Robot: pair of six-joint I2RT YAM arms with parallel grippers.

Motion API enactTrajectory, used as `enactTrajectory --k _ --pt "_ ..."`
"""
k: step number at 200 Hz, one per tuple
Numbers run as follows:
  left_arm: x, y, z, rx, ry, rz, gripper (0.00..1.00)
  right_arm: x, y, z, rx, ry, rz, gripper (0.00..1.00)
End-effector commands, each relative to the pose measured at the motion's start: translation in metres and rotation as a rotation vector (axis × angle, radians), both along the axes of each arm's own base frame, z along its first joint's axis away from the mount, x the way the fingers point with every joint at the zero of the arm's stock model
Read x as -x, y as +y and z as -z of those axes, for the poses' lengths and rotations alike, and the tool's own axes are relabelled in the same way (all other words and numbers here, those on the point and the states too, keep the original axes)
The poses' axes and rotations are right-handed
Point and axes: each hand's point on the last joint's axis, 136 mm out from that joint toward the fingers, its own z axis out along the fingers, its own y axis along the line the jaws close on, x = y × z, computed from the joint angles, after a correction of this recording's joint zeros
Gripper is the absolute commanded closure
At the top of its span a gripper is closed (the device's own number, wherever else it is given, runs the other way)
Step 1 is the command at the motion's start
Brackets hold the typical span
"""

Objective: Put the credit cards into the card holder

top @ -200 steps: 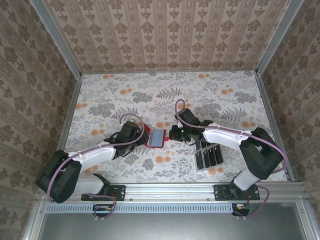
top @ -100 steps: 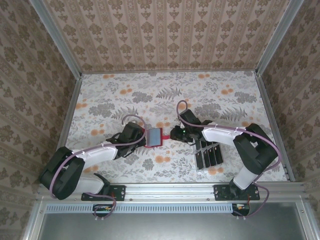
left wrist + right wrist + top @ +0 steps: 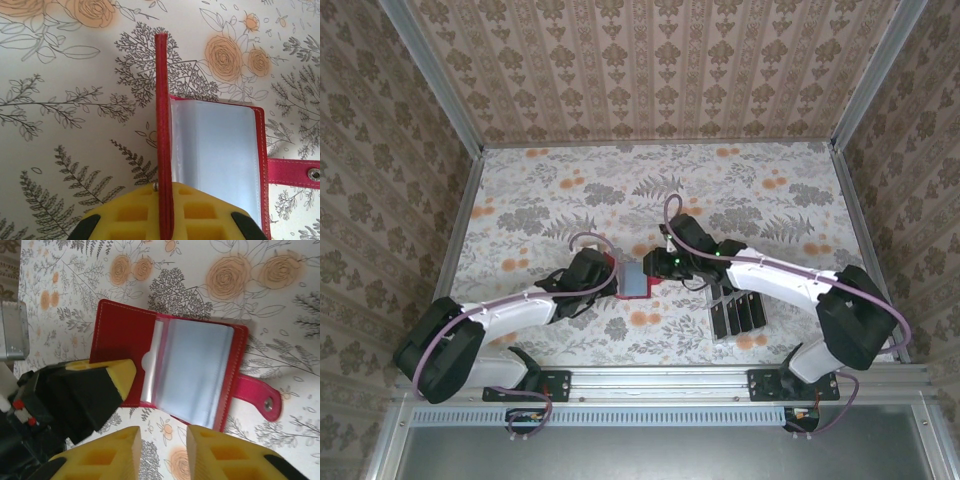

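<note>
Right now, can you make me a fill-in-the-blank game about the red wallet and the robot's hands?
The wallet is ___, not folded shut. The left gripper pinches the raised cover of the ___. The right gripper hovers near it, holding ___. The cards waiting nearby are ___ in colour.
Missing words: open; wallet; nothing; black.

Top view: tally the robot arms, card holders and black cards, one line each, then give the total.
Robot arms: 2, left arm and right arm
Card holder: 1, red, lying open
Black cards: 4, as far as this view lets me tell
Total: 7
</note>
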Motion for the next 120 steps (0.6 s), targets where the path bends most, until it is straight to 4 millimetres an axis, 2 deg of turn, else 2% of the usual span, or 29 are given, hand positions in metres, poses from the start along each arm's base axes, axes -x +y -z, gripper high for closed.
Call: enactTrajectory --k 1,49,57,69,87,101,120 --pt "-0.003 -0.008 -0.006 0.011 -0.006 -0.006 1.0 -0.003 0.014 0.018 -0.006 0.059 -0.018 0.72" --pt "-0.001 -0.013 -0.005 0.002 -0.002 0.0 0.98 -0.007 0.029 0.069 0.009 0.153 -0.03 0.78" --pt "0.0 -0.01 -0.004 -0.012 -0.001 -0.007 0.93 -0.007 0.029 0.076 0.021 0.163 -0.028 0.78" --pt "-0.001 -0.001 -0.006 -0.05 -0.007 -0.031 0.79 -0.006 0.026 0.085 0.043 0.178 -0.014 0.79" --pt "0.0 0.019 -0.01 -0.145 -0.006 -0.076 0.64 -0.005 0.017 0.098 0.079 0.2 0.013 0.79" --pt "0.001 0.032 -0.011 -0.217 0.001 -0.094 0.59 -0.003 0.012 0.104 0.098 0.214 0.027 0.79" --pt "0.003 0.039 -0.007 -0.274 0.023 -0.086 0.57 -0.001 0.009 0.109 0.112 0.223 0.039 0.79"
